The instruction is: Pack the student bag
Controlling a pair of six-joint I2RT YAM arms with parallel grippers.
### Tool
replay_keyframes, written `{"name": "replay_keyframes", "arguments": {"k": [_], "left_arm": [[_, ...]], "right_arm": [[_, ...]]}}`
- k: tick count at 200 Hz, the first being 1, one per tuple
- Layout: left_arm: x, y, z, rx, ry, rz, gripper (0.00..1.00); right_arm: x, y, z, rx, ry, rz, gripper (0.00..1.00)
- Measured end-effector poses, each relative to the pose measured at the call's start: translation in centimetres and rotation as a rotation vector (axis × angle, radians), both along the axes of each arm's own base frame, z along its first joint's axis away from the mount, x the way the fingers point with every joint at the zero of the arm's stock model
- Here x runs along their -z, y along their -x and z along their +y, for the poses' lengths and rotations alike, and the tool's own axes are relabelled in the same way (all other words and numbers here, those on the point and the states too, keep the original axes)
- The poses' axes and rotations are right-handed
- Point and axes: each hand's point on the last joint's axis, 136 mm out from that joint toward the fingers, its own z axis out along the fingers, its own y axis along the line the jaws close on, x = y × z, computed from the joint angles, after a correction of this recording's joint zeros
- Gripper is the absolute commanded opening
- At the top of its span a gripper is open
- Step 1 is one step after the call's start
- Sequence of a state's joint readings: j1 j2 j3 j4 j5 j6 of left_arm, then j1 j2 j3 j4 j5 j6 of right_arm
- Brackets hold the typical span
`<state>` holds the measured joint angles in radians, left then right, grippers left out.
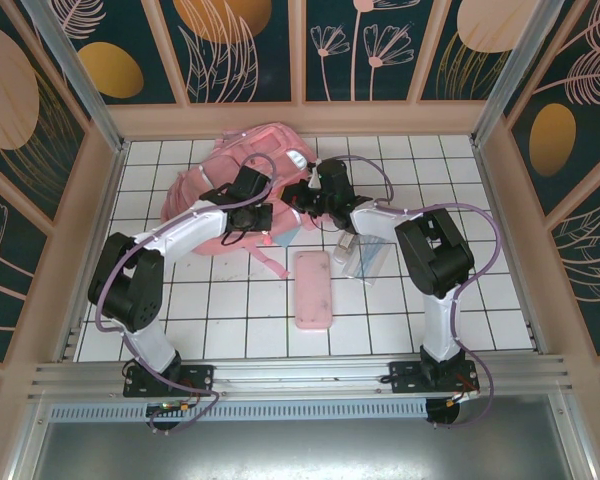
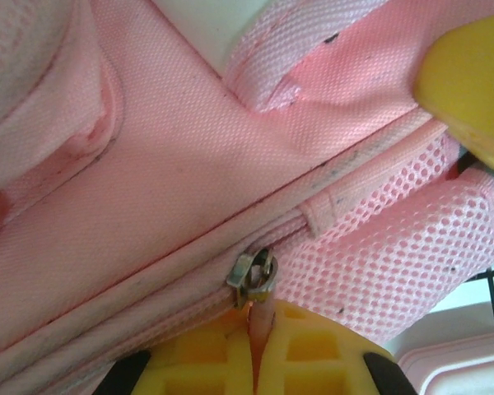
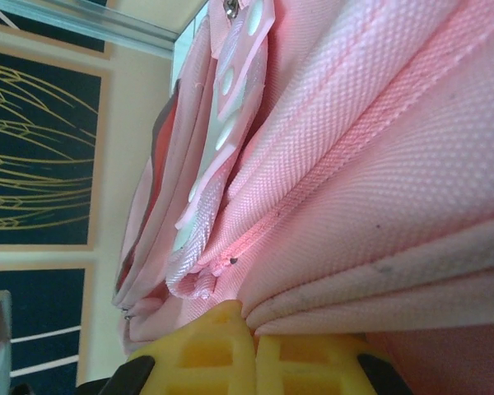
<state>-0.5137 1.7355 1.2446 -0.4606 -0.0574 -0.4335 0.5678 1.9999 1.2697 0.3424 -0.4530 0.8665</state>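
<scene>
The student bag (image 1: pixel 242 165), a large pink backpack, lies at the back middle of the tiled table. My left gripper (image 1: pixel 267 217) is at its near edge. In the left wrist view its yellow fingers (image 2: pixel 313 350) are shut on the pink pull tab of a zipper, just below the metal slider (image 2: pixel 253 280) on the bag's seam (image 2: pixel 148 271). My right gripper (image 1: pixel 306 196) reaches in from the right. Its fingers (image 3: pixel 206 346) are shut on a fold of the bag's pink fabric (image 3: pixel 370 164). The bag's inside is hidden.
A flat pink pencil case (image 1: pixel 313 290) lies on the tiles in front of the bag. A clear plastic item (image 1: pixel 361 258) sits to its right, under the right arm. Wooden walls enclose the table on three sides. A yellow finger (image 2: pixel 469 82) shows at the left wrist view's upper right.
</scene>
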Motion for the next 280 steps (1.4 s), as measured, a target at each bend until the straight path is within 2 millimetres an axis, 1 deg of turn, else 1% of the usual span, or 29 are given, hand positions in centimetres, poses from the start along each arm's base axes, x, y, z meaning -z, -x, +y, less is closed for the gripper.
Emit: {"name": "replay_keyframes", "arguments": {"k": [12,26,38,50,66,81,105,139,159,181,191,206,226,233,245,255,259,265,270,274,280], "left_arm": [[-0.4,0.4,0.2,0.005,0.004,-0.001,0.00],[-1.5,0.6,0.3,0.014,0.029,-0.016,0.00],[-2.3,0.5,0.6,0.012,0.046,-0.027,0.00],[-2.4,0.4,1.0,0.011,0.050,-0.028,0.00],[-2.2,0.4,1.3,0.012,0.048,-0.021,0.00],[-1.5,0.6,1.9,0.009,0.038,-0.006,0.00],[0.3,1.8,3.7,-0.019,0.004,0.055,0.00],[1.5,2.4,4.5,-0.032,-0.017,0.069,0.00],[1.5,2.6,5.4,-0.052,-0.014,0.057,0.00],[0.9,2.5,7.3,-0.098,-0.011,0.038,0.00],[0.6,2.3,7.8,-0.112,-0.007,0.030,0.00],[0.1,1.9,7.6,-0.111,0.021,0.013,0.00],[-0.8,1.5,6.5,-0.089,0.082,-0.011,0.00],[-1.1,1.9,6.5,-0.095,0.076,-0.007,0.00],[-1.1,3.1,6.5,-0.103,0.058,0.023,0.00],[-1.2,4.0,5.6,-0.092,0.067,0.041,0.00],[-1.3,4.2,5.2,-0.085,0.075,0.046,0.00],[-1.4,4.6,4.2,-0.072,0.098,0.055,0.00],[-1.4,4.9,3.4,-0.060,0.120,0.063,0.00],[-1.5,5.2,2.8,-0.049,0.137,0.069,0.00],[-1.6,5.5,1.9,-0.036,0.162,0.076,0.00]], "right_arm": [[0.2,0.0,-0.1,-0.006,0.013,-0.005,0.00],[0.4,-0.1,-0.4,-0.008,0.024,-0.010,0.00],[0.2,-0.2,-0.5,-0.014,0.028,-0.022,0.00],[-0.2,-0.4,-0.4,-0.021,0.027,-0.034,0.00],[-0.3,-0.4,-0.3,-0.029,0.034,-0.046,0.00],[-0.1,-0.4,-0.5,-0.028,0.048,-0.044,0.00],[0.5,-1.2,-1.7,0.005,0.084,-0.046,0.00],[1.0,-1.6,-2.6,0.020,0.113,-0.044,0.00],[1.1,-1.6,-2.7,0.018,0.117,-0.043,0.00],[0.9,-1.8,-2.9,0.010,0.116,-0.056,0.00],[0.6,-2.0,-3.0,0.005,0.113,-0.062,0.00],[-0.1,-3.1,-3.3,0.004,0.109,-0.082,0.00],[-0.4,-5.2,-3.7,0.012,0.114,-0.097,0.00],[-0.4,-6.2,-4.0,0.027,0.122,-0.105,0.00],[-0.1,-8.5,-5.2,0.068,0.137,-0.108,0.00],[0.2,-10.2,-6.5,0.099,0.147,-0.096,0.00],[0.4,-10.7,-7.0,0.109,0.152,-0.088,0.05],[0.6,-11.6,-7.9,0.130,0.158,-0.079,0.16],[0.7,-12.1,-8.5,0.147,0.161,-0.075,0.22],[0.6,-12.6,-9.1,0.166,0.166,-0.077,0.24],[0.6,-13.3,-10.0,0.193,0.175,-0.082,0.23]]}}
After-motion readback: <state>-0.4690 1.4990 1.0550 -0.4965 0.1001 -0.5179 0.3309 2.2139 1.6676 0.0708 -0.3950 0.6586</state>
